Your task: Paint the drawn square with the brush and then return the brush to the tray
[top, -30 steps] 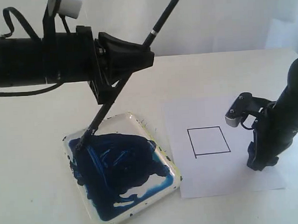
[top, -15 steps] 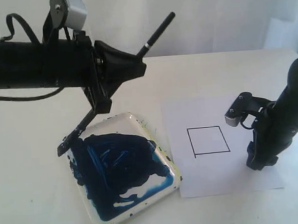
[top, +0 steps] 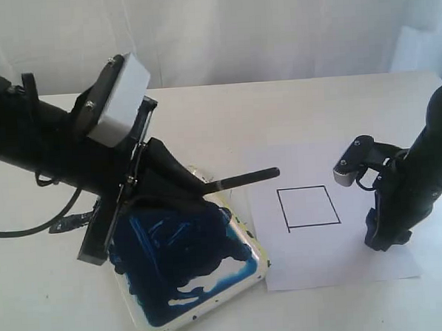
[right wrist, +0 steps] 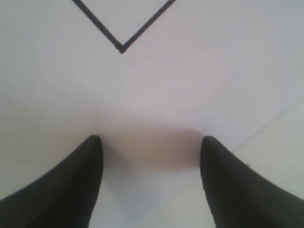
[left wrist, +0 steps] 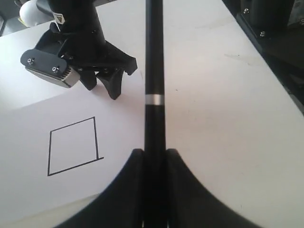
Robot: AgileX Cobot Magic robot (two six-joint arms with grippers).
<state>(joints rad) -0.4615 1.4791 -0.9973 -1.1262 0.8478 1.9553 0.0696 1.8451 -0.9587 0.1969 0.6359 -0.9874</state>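
Nothing is painted yet: the square (top: 308, 207) in the middle of the paper (top: 337, 267) is blank, so the fill and the brush's return are both left. The left gripper (left wrist: 152, 161) clamps the brush (top: 244, 179) above the tray (top: 261, 261), which sits just off the paper's edge and holds a wide smear of blue paint (top: 181, 249); the right gripper (right wrist: 149, 142), jaws wide and empty, rests near the paper's opposite edge

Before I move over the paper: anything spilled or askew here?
No spill on the paper; the drawn square is clean. Blue specks dot the tray rim. One oddity: the left tool holds the brush almost level, handle end toward the square, bristles out past the tray's left edge.
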